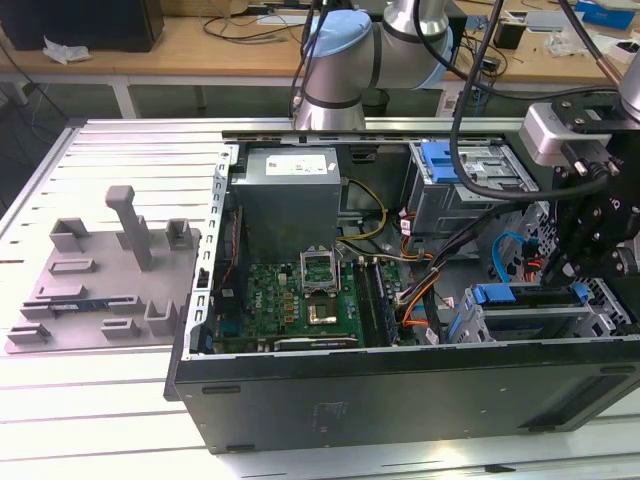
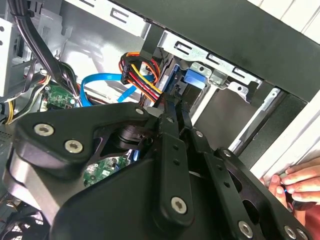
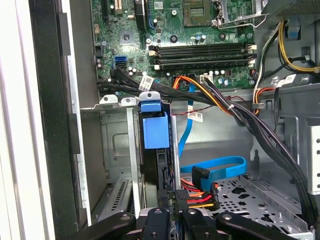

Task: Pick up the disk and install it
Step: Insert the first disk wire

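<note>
Blue plastic caps the end of the disk [image 3: 155, 131], which stands on its thin edge inside a metal cage [image 3: 114, 150]. In the first wrist view its dark side runs down the slot toward the gripper [image 3: 172, 215]. The gripper is right at the near end of the disk. Red, yellow and orange wires [image 3: 200, 196] with a black plug lie just beside that end. A flat blue cable [image 3: 220, 167] curls over the metal floor next to the cage. Past the cage is the green board [image 3: 200, 30].

In the second wrist view the black gripper [image 2: 174, 105] reaches up to the blue end of the disk [image 2: 194, 82] in the cage. The gripper is nearly shut, but I cannot tell if it has hold of the disk. A person's hand [image 2: 299, 184] is near the white edge outside the case.

In the exterior view the case [image 1: 400, 400] lies open on a pale slatted table [image 1: 100, 420]. The gripper [image 1: 590, 265] hangs over the cage in the corner at the exterior view's right. The blue of the disk [image 1: 495, 296] can be seen there, inside the cage. A grey tray [image 1: 100, 290] with posts sits on the table at the exterior view's left, well apart from the disk. A blue latch [image 1: 445, 165] sits on a second cage farther back.
</note>
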Robot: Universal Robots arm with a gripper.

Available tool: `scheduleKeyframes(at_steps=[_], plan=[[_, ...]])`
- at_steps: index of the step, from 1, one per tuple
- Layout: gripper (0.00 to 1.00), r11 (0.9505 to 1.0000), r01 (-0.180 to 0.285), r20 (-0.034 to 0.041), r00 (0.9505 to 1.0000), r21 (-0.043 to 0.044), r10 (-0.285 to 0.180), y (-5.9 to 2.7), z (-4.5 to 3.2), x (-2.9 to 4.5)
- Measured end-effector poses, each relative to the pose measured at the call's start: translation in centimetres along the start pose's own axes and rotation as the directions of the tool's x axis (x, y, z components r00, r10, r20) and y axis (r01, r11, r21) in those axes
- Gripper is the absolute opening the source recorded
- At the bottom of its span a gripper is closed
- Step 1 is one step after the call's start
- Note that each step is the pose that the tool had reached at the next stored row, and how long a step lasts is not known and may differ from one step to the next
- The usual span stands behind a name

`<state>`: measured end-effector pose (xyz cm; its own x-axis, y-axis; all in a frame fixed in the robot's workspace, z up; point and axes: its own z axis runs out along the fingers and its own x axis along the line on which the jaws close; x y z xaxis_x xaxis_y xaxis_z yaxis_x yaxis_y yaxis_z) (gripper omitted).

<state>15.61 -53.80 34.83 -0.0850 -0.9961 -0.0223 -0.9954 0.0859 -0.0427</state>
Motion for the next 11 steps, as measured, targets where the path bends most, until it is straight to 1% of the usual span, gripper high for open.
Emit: scheduleKeyframes(at_steps=[11], plan=[[0.17,1.0000,0.000,0.0000,1.0000,0.0000,0.000,-0.04,0.17,0.00]])
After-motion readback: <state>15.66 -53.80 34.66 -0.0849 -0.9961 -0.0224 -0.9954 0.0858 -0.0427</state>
